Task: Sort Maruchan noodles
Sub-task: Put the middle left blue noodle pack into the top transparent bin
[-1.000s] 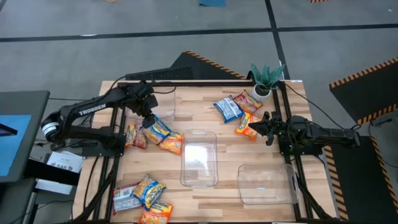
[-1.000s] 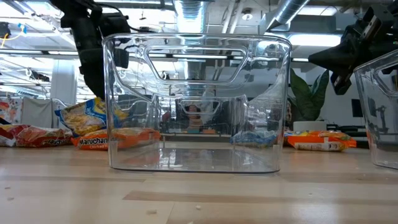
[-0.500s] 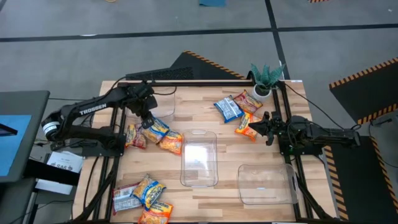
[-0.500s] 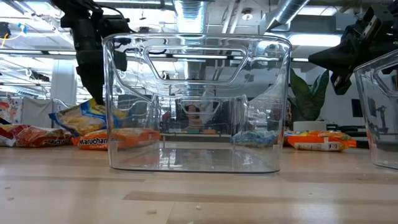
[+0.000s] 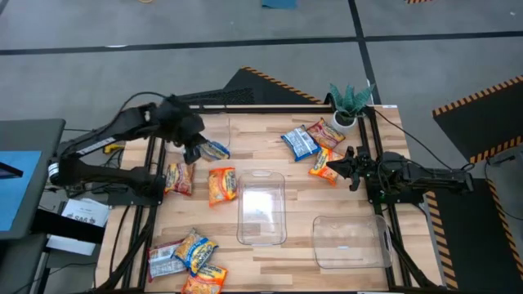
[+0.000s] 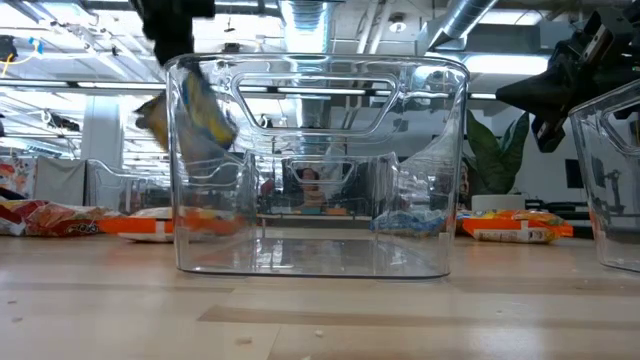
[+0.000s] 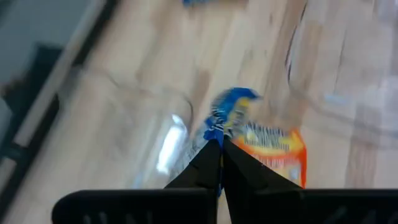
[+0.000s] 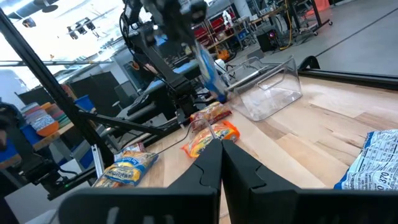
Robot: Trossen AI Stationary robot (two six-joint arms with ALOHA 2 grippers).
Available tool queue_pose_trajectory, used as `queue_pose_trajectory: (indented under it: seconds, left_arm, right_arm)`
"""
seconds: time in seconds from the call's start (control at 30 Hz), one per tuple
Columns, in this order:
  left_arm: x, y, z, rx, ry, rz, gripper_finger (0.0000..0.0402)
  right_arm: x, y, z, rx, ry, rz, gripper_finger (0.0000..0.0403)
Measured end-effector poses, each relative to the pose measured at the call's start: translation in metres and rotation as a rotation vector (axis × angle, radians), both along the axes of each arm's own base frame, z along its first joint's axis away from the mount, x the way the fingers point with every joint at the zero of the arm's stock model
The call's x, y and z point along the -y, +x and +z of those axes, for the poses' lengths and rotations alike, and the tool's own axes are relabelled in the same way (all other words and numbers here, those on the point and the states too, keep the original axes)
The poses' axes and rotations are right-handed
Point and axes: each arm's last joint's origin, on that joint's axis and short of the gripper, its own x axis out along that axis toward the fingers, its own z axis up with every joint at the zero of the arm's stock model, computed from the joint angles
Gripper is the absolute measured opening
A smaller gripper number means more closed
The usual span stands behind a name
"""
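High view: blue packet [image 5: 216, 150] pinched in left hand [image 5: 198, 152], lifted off worktop [image 5: 294, 175], hanging beside far-left clear bin [image 5: 214, 131]. Orange packet [image 5: 221, 184] flat just below it, red-brown packet [image 5: 177, 179] further left. Three packets in near-left cluster [image 5: 186, 259], three in far-right group [image 5: 314, 144]: nine counted. Three clear bins; middle bin [image 5: 261, 207] and near-right bin [image 5: 350, 242] well apart from hand. Right hand [image 5: 340, 167] pressed together, hovering beside far-right group.
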Motion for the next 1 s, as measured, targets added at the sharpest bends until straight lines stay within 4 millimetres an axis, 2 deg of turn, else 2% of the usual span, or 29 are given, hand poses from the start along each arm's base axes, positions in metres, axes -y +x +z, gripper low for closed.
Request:
queue_pose_trajectory:
  seconds: [0.13, 0.23, 0.37, 0.63, 0.73, 1.0]
  left_arm:
    - [0.006, -0.013, 0.029, 0.102, 0.130, 0.039, 0.0000]
    - [0.006, -0.020, 0.033, 0.100, 0.215, 0.098, 0.0000]
    - [0.000, -0.023, 0.022, 0.056, 0.240, 0.139, 0.0000]
    - [-0.021, -0.022, -0.025, -0.067, 0.260, 0.244, 0.0000]
    - [-0.026, -0.025, -0.037, -0.127, 0.275, 0.286, 0.0000]
    - [-0.027, -0.031, -0.043, -0.235, 0.333, 0.393, 0.0005]
  right_arm:
    - [0.000, 0.000, 0.000, 0.000, 0.000, 0.000, 0.0033]
    - [0.000, 0.000, 0.000, 0.000, 0.000, 0.000, 0.0033]
    - [0.000, 0.000, 0.000, 0.000, 0.000, 0.000, 0.0033]
    - [0.000, 0.000, 0.000, 0.000, 0.000, 0.000, 0.0033]
    - [0.000, 0.000, 0.000, 0.000, 0.000, 0.000, 0.0033]
    - [0.000, 0.000, 0.000, 0.000, 0.000, 0.000, 0.0033]
